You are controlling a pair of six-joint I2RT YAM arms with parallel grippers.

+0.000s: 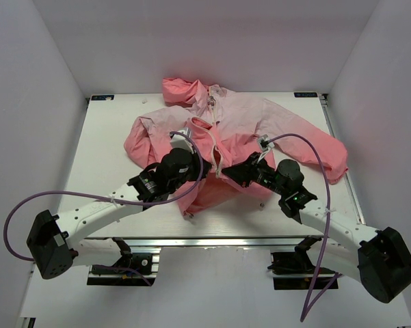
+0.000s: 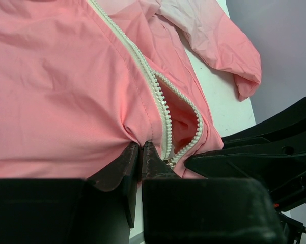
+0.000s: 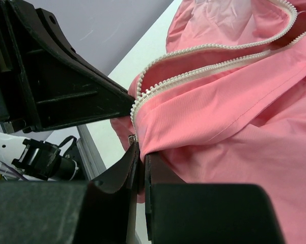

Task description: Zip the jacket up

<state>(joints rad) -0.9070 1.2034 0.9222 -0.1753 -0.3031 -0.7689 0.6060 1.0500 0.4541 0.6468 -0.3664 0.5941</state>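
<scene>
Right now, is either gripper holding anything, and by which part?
Both grip the jacket. The left gripper pinches a fabric fold beside the zipper near its lower end; the right gripper pinches the fabric edge at the zipper's bottom.

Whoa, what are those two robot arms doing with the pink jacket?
They are working on zipping it up. The pink jacket lies spread out on the table. The left gripper and the right gripper are each shut, pinching fabric near the lower end of the white zipper. The two rows of teeth gape apart there, so that part is not zipped yet.
</scene>
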